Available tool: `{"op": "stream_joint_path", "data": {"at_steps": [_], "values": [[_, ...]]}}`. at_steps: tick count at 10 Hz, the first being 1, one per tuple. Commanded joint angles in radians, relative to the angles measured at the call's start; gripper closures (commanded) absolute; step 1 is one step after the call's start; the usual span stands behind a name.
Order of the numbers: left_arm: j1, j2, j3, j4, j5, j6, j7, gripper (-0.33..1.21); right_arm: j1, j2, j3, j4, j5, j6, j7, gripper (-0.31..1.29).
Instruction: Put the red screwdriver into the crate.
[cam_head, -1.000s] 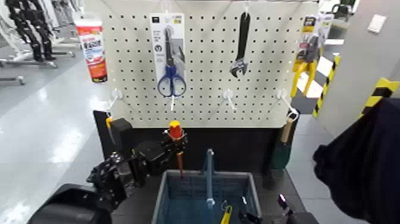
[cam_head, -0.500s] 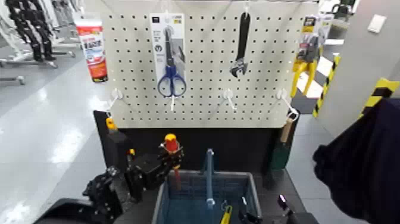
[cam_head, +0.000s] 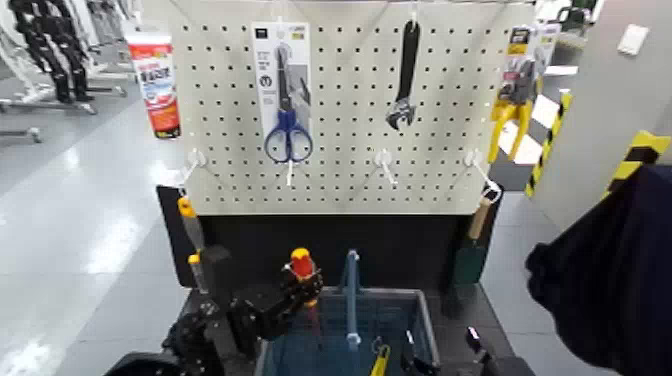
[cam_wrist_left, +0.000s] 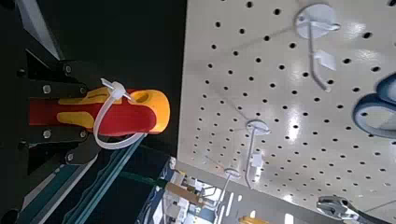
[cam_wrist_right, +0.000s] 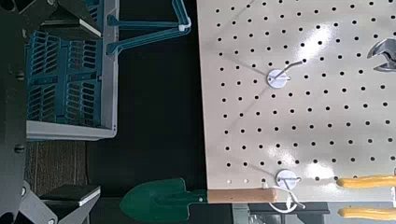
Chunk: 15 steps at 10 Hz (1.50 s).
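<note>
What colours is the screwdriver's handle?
The screwdriver's handle is red and yellow, clearest in the left wrist view.

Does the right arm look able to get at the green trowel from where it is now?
Probably yes: the right hand is on the same side as the trowel, and nothing visible stands between them.

A: State crate (cam_head: 395, 293) position.
B: In front of and below the pegboard (cam_head: 340, 100).
A: State hanging order.
B: Left to right: tube (cam_head: 157, 85), scissors (cam_head: 288, 110), wrench (cam_head: 404, 80), pliers (cam_head: 516, 105). Trowel (cam_head: 471, 250): below pliers.
</note>
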Motion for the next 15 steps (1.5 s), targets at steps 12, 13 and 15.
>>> {"op": "stream_joint_path", "data": {"at_steps": [12, 13, 15], "values": [[-0.015, 0.014, -0.041, 0.032, 0.122, 0.046, 0.038, 0.11, -0.003, -0.002, -0.001, 0.013, -0.018, -0.017, 0.003, 0.14], [-0.011, 0.014, -0.036, 0.031, 0.119, 0.014, 0.031, 0.12, -0.003, -0.002, 0.000, 0.013, -0.018, -0.015, 0.003, 0.14], [0.000, 0.012, -0.030, 0.028, 0.113, -0.063, 0.025, 0.12, -0.003, -0.002, 0.000, 0.013, -0.018, -0.014, 0.003, 0.14]]}}
